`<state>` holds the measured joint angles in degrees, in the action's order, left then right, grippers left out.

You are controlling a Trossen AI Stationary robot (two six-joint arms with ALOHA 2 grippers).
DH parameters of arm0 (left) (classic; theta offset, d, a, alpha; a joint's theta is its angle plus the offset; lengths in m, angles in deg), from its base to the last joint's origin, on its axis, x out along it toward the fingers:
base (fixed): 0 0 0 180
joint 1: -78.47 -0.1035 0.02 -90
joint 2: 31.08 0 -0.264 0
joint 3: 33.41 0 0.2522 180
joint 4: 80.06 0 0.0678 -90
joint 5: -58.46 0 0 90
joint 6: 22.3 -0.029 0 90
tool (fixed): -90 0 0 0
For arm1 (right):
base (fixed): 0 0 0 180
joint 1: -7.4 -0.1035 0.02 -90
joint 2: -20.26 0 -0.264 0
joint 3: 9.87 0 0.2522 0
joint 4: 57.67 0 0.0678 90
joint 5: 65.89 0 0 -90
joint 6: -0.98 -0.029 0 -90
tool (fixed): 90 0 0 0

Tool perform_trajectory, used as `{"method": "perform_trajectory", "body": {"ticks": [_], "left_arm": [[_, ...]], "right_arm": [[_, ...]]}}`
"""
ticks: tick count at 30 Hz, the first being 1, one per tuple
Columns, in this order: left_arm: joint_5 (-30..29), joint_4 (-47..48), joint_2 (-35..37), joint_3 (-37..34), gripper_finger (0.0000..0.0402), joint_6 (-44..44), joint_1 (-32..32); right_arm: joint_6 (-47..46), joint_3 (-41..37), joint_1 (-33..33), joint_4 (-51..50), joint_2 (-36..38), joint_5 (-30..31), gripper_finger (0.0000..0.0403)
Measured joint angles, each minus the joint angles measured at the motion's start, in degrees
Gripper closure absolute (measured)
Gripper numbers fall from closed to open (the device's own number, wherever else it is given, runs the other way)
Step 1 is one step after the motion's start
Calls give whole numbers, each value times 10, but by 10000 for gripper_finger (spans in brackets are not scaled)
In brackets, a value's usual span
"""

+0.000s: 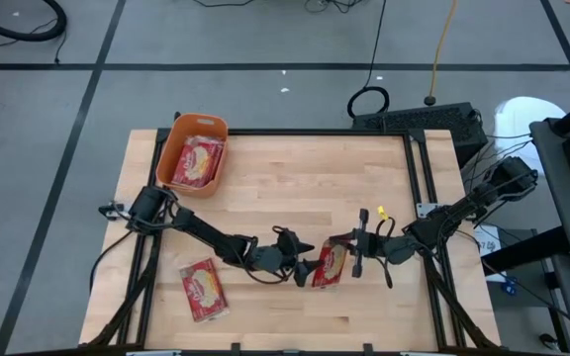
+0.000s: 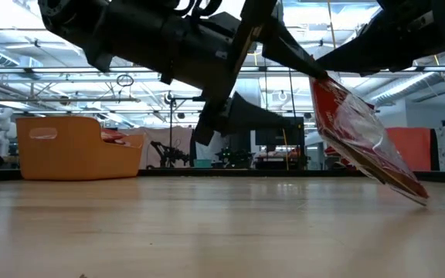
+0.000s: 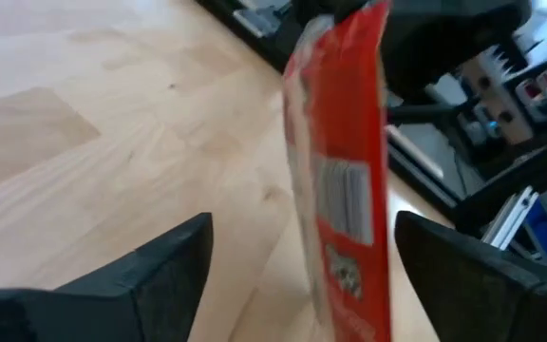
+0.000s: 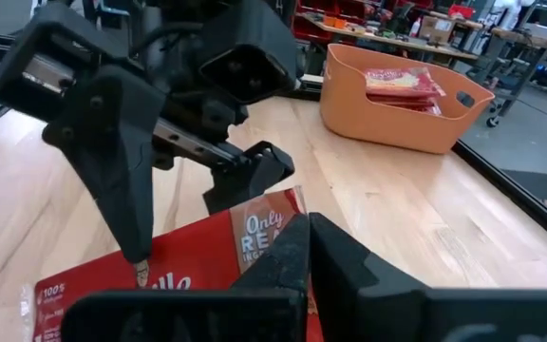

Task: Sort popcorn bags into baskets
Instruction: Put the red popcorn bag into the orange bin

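A red popcorn bag (image 1: 331, 265) is held tilted above the tabletop (image 1: 305, 178) by the right gripper (image 1: 348, 259), whose jaws are clamped on its upper edge. It is flanked by the left gripper (image 1: 308, 265), jaws spread wide. More bags lie in the orange basket (image 1: 177, 138).

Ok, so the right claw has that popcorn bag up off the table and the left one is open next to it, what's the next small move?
Probably close the left claw on the popcorn bag: its open fingers already straddle the bag, which the shut right claw holds tilted above the table. That would likely secure the handover toward the orange basket.
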<state>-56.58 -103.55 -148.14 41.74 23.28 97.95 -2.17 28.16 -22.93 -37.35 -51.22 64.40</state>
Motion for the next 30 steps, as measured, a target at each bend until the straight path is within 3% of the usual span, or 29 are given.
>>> {"method": "perform_trajectory", "body": {"ticks": [8,23,30], "left_arm": [[1,-8,0,0,126,6,1],[-23,63,0,57,147,-3,10],[-6,25,-28,58,173,11,12]], "right_arm": [[9,0,0,0,0,0,403],[10,0,0,-1,0,-16,403],[11,0,0,-1,0,-16,403]]}}
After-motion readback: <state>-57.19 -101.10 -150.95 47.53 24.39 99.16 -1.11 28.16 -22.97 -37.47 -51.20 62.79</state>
